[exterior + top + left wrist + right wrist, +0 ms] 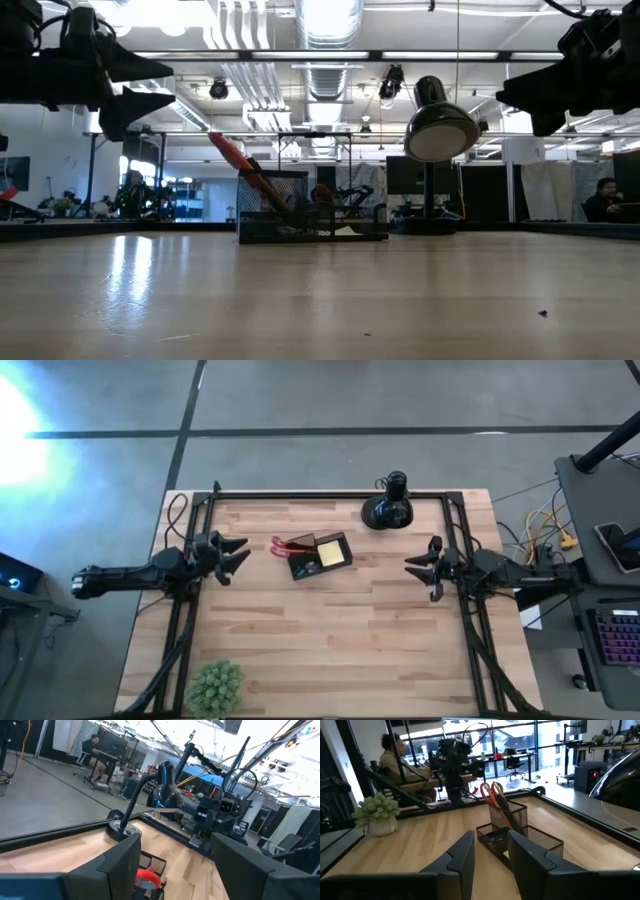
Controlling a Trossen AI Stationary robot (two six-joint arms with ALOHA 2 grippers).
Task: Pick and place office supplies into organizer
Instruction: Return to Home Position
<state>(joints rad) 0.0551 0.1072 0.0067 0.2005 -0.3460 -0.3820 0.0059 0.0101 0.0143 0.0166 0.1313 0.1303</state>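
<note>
Organizer [320, 556] duty looks all but wrapped up, so let's sweep from the near edge back. Down at the near left corner of the desk [330, 650] sits the green plant ball [216, 686], well clear of the action. On the boards in front of it I can make out no loose supplies from the high view.

Mid-desk now: the left claw [240, 553] hovers out by the left rail, fingers spread and released, nothing in them. Across the way the right claw [420, 568] hangs by the right rail, also released and empty. Both are raised off the boards, as the low view shows.

Between them, a touch farther back and nearer the left claw, stands the organizer, apart from both. The red-handled scissors [290, 545] poke up out of its left end, tilted, and the yellow sticky-note pad [330, 550] lies in the compartment beside them. Pens or clips inside? Too small to call.

Beyond, at the far rail, stands the black desk lamp [388, 508].

My read: this is the return-to-home step, with each arm drawn out to its own side. What's next calls for little: fold the arms to rest, keeping the claws high and wide of the scissors handles sticking up.
</note>
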